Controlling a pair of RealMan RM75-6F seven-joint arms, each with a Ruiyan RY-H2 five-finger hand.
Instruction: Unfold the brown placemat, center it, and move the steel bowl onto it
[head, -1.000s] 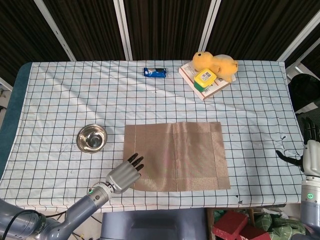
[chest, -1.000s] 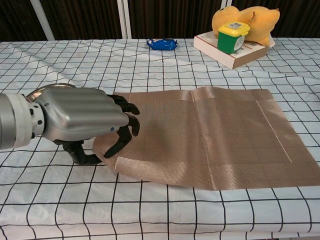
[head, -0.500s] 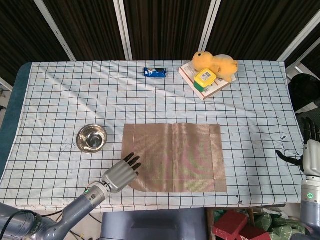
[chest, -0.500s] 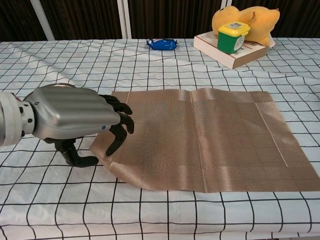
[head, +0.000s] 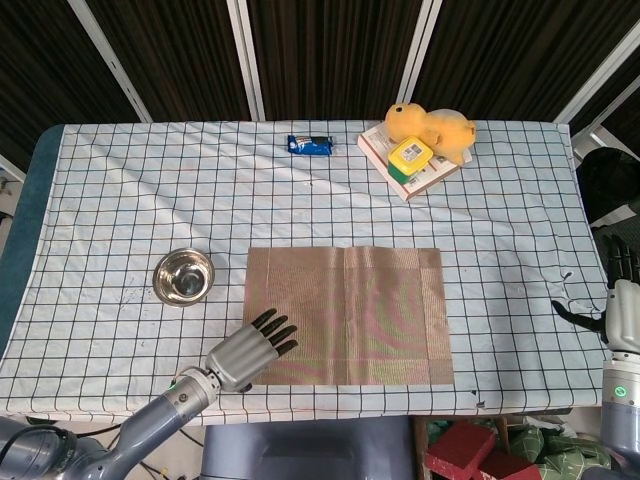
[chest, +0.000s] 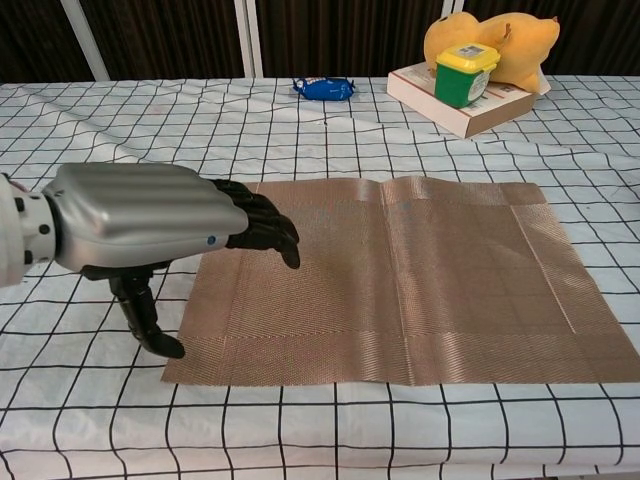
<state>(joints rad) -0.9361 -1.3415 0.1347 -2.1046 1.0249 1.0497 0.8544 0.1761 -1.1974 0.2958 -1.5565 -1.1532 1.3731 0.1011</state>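
Observation:
The brown placemat (head: 345, 315) (chest: 420, 270) lies unfolded and flat on the checked tablecloth, near the front middle. Left of it stands the steel bowl (head: 184, 277), upright and apart from the mat; the chest view does not show it. My left hand (head: 245, 350) (chest: 150, 220) hovers at the mat's near-left corner, fingers stretched out over the weave and thumb pointing down beside the mat's left edge, holding nothing. My right hand (head: 622, 300) hangs beyond the table's right edge with nothing in it.
A blue packet (head: 309, 145) (chest: 325, 89) lies at the back. At the back right, a yellow plush toy (head: 435, 125) (chest: 500, 40) leans on a book bearing a green jar with a yellow lid (head: 410, 155) (chest: 465, 75). The table's front edge runs just below the mat.
My left hand let go of the mat's raised near-left corner, which dropped flat. Its fingers straightened and rose a little. The right hand has not moved.

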